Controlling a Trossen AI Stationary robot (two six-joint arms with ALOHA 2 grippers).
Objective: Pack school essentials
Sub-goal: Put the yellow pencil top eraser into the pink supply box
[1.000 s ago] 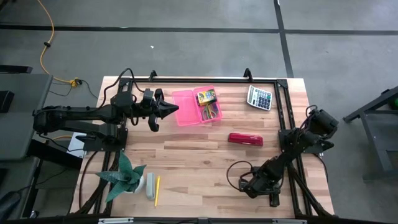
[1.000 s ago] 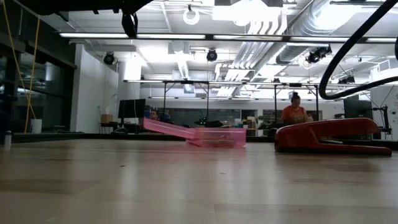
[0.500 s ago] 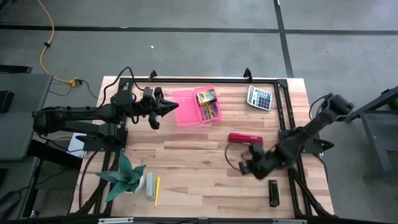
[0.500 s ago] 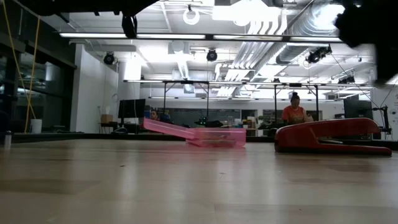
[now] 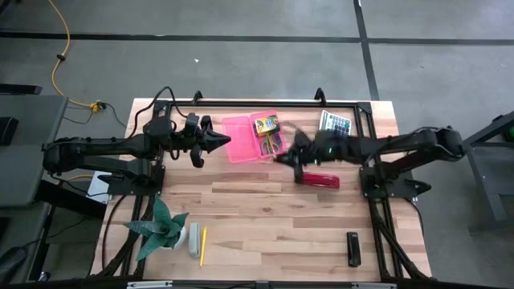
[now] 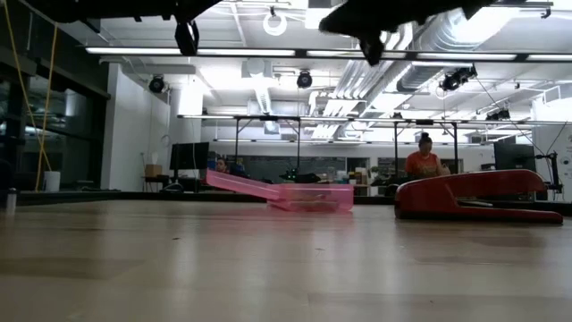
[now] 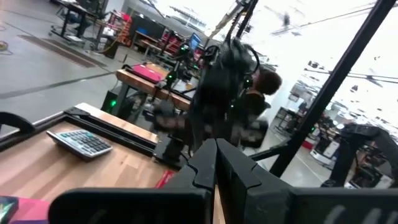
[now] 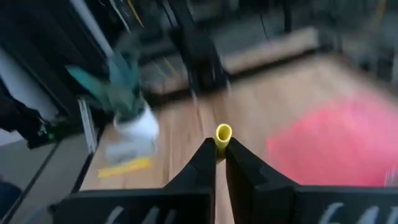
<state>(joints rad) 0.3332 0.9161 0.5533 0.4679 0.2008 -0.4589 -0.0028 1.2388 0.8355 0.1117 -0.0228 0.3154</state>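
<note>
A: From where I sit, the high view has the left gripper (image 5: pixel 218 142) hanging just beside the open pink case (image 5: pixel 255 137), fingers pinched together on nothing. The right gripper (image 5: pixel 283 157) is over the table between the case and the red stapler (image 5: pixel 317 180), blurred.

B: What's inside the case?

A: I make out the crayon box (image 5: pixel 266 124) and some thin coloured sticks below it. A calculator (image 5: pixel 336 124) lies near the far right corner, a black piece (image 5: pixel 352 248) near the front right, and a yellow pencil (image 5: pixel 203 245) sits by a grey object (image 5: pixel 193 239) and the green plant (image 5: pixel 163 228) at the front left. No writing is legible to me there.

B: And the low view?

A: The pink case (image 6: pixel 295 196) lies on the wood with its lid sloping up, the stapler (image 6: pixel 478 197) well to its side. A dark arm crosses overhead. People sit in the room behind.

B: Left wrist view?

A: Its fingers (image 7: pixel 233 174) are closed tight, empty. I see the calculator (image 7: pixel 79 142) on the wood (image 7: pixel 118 168) and the other arm beyond; the key markings are too small to read.

B: Right wrist?

A: The right gripper (image 8: pixel 220 150) is clamped narrow on a yellow pencil (image 8: pixel 223 133), seen end-on. Past it are a blurred pink shape (image 8: pixel 336 149), the plant (image 8: pixel 118 87) in its white pot, and another yellow piece (image 8: pixel 127 167) on the table. No brand or label is readable in any view.
</note>
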